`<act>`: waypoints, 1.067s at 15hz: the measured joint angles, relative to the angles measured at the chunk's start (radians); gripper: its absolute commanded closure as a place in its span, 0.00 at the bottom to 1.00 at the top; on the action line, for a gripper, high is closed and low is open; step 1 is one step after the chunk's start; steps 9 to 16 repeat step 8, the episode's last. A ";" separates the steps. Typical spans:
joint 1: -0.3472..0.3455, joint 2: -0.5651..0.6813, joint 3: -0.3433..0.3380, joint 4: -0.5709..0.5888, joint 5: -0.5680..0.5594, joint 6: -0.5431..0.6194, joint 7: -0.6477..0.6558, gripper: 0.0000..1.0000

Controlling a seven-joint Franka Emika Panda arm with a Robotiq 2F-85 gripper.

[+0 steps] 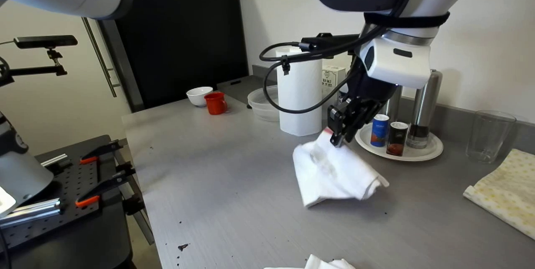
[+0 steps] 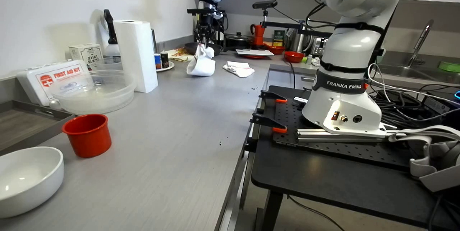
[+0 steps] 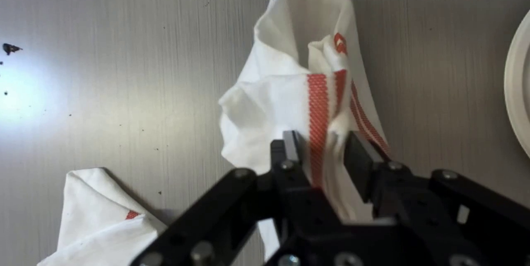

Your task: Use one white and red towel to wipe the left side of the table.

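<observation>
A white towel with red stripes hangs from my gripper in both exterior views. In the wrist view the towel is bunched between the two fingers, with its red stripe running between them. My gripper is opening around the towel's top part, and its fingers also show in the wrist view. The towel's lower edge is at or just above the grey table; I cannot tell if it touches. A second folded white and red towel lies on the table, partly visible in the wrist view.
A plate with shakers and a paper towel roll stand behind the gripper near the wall. A clear glass and a yellow-patterned cloth lie beyond. A red mug, white bowl and dark crumbs are on the table.
</observation>
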 measured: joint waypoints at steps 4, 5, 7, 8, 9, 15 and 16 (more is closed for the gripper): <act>-0.031 0.001 0.054 0.025 -0.001 0.000 0.006 0.04; -0.038 0.002 0.064 0.032 -0.001 0.000 0.006 0.01; -0.049 0.004 0.079 0.046 -0.001 0.000 0.006 0.07; -0.052 0.005 0.084 0.050 -0.001 0.000 0.007 0.01; -0.052 0.005 0.084 0.050 -0.001 0.000 0.007 0.01; -0.052 0.005 0.084 0.050 -0.001 0.000 0.007 0.01; -0.052 0.005 0.084 0.050 -0.001 0.000 0.007 0.01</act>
